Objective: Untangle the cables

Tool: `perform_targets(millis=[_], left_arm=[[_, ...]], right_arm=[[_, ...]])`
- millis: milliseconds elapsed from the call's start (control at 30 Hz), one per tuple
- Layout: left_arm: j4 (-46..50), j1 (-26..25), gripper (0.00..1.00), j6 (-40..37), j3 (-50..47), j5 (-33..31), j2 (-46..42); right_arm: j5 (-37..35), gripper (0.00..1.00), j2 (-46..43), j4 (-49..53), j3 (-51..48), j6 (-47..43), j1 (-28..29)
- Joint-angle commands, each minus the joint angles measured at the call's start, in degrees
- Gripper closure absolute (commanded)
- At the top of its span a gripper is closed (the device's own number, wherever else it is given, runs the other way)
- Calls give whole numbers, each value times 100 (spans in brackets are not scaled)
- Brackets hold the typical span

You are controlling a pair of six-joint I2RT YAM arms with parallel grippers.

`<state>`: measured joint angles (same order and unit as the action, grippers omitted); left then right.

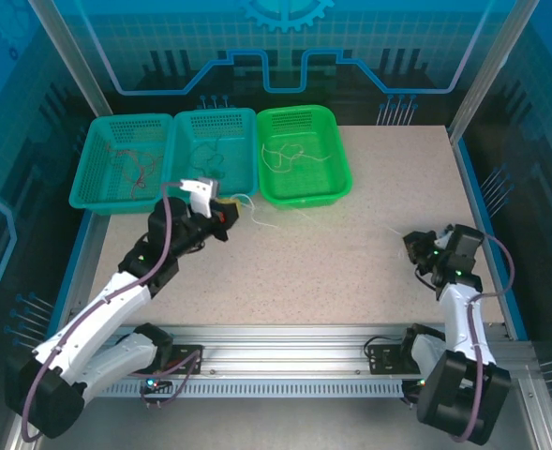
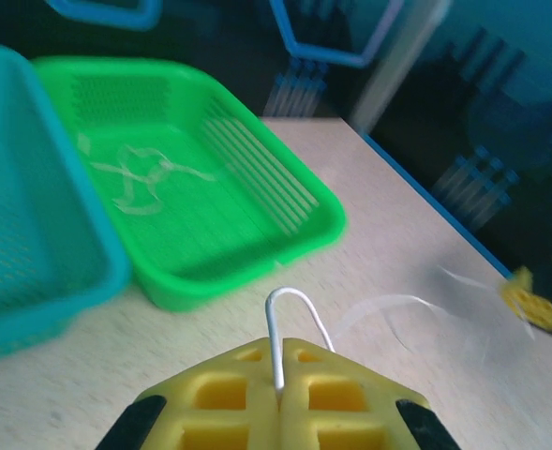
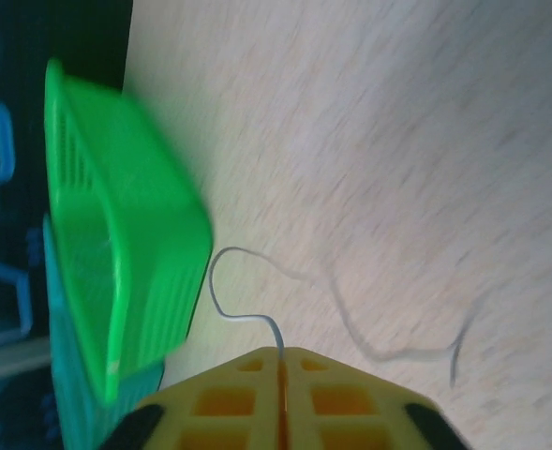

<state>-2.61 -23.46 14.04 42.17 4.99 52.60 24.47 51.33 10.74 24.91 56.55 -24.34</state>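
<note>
With the left gripper (image 2: 279, 361) and the right gripper (image 3: 279, 361) each clamped on a pale wire (image 2: 273, 328) that trails over the table (image 1: 350, 272) just nearer than the green basket (image 1: 343, 173), a slow, level pull apart should free it without snapping.

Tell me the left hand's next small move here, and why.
Likely carry the left hand forward over the green basket before opening. It is shut on a pale wire and sits just short of the basket's near rim, and that basket already holds similar pale wires.
</note>
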Motion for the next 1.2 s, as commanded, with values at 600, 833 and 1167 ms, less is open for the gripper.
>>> perform_targets(millis=[600,833,1167], left_arm=[[-1258,172,100,-75,2787,914,1232],[-1282,175,100,-599,4766,1126,2865],[-975,255,100,-512,6254,971,5498]], right_arm=[[-140,100,-450,-20,-79,212,244],[-237,100,-868,123,-250,384,456],[-413,100,-1539,626,199,56,1080]])
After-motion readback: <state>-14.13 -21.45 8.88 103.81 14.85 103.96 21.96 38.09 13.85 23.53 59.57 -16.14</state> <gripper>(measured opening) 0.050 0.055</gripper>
